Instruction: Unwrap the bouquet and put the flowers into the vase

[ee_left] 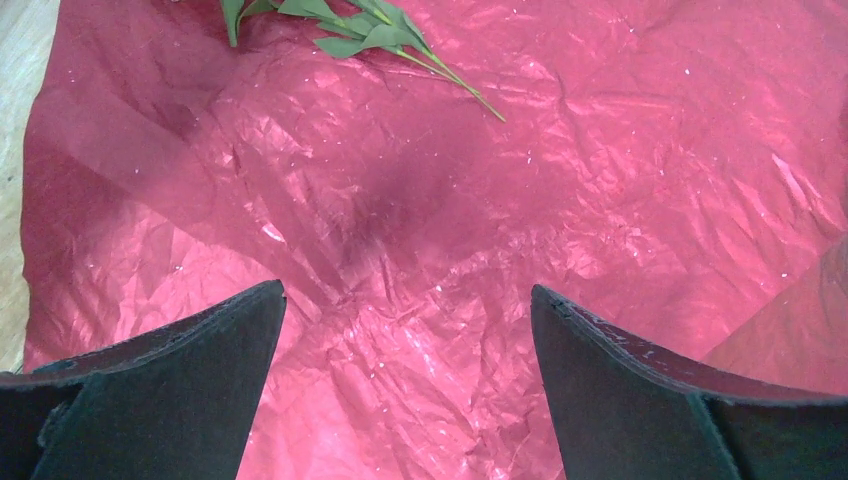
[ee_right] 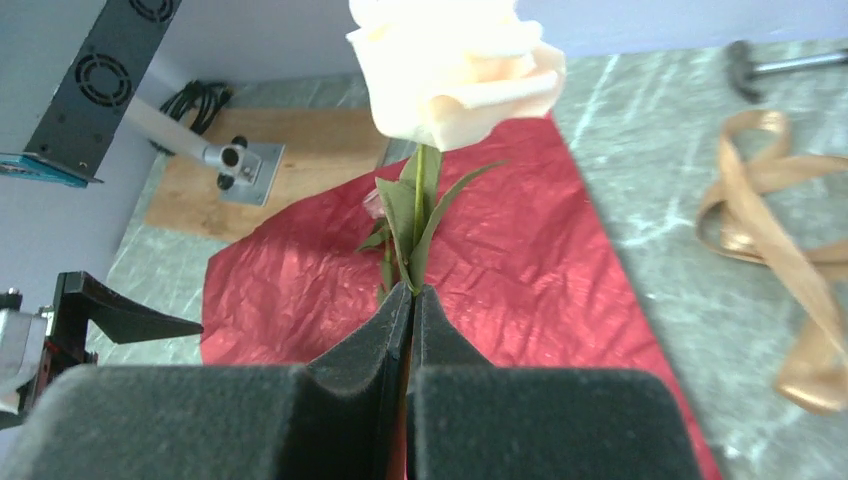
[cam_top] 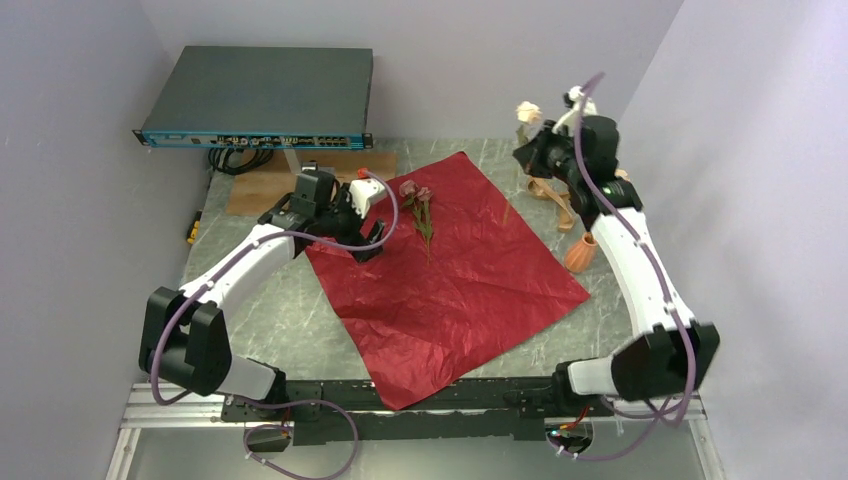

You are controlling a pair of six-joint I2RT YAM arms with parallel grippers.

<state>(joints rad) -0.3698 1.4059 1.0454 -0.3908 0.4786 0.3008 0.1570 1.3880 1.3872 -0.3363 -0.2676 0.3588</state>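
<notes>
The bouquet's dark red wrapping paper (cam_top: 450,265) lies spread flat on the table. Two small pink roses (cam_top: 416,195) on green stems rest on its far part; their leaves (ee_left: 370,35) show at the top of the left wrist view. My left gripper (cam_top: 368,238) (ee_left: 405,290) hovers open over the paper's left corner with nothing between its fingers. My right gripper (cam_top: 527,150) (ee_right: 412,290) is raised at the back right, shut on the stem of a cream rose (cam_top: 528,113) (ee_right: 455,65) held upright. The orange vase (cam_top: 581,254) stands by the paper's right edge, beside the right arm.
A loose tan ribbon (cam_top: 553,195) (ee_right: 790,260) lies on the table behind the vase. A grey network switch (cam_top: 260,95) sits on a stand at the back left, over a wooden board (cam_top: 262,190) and cables (cam_top: 240,157). Walls close in on both sides.
</notes>
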